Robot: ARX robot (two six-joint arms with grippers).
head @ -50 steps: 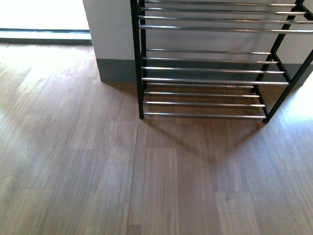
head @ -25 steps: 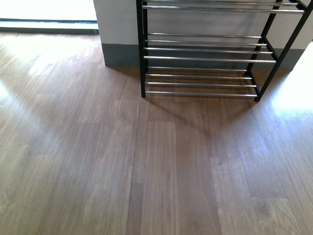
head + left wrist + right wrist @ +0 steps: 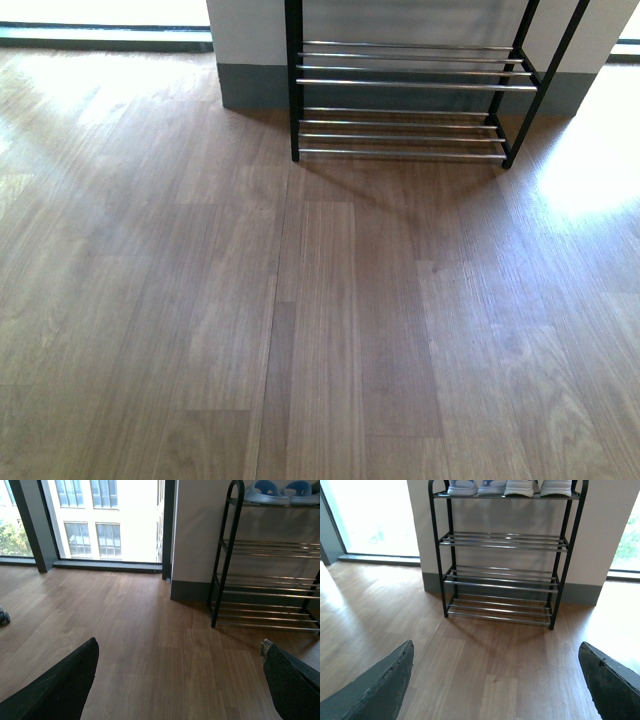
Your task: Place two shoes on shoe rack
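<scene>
Right wrist view shows the shoe rack [image 3: 502, 555] whole, standing against the wall on the wooden floor [image 3: 300, 330]. On its top tier sit the pale-blue slides [image 3: 470, 487] beside the white sneakers [image 3: 540, 487], so the placing looks done. Both the left pincer [image 3: 180, 685] and the right pincer [image 3: 495, 685] have their jaws wide apart and hold nothing. The next move probably calls only for parking the arms.
</scene>
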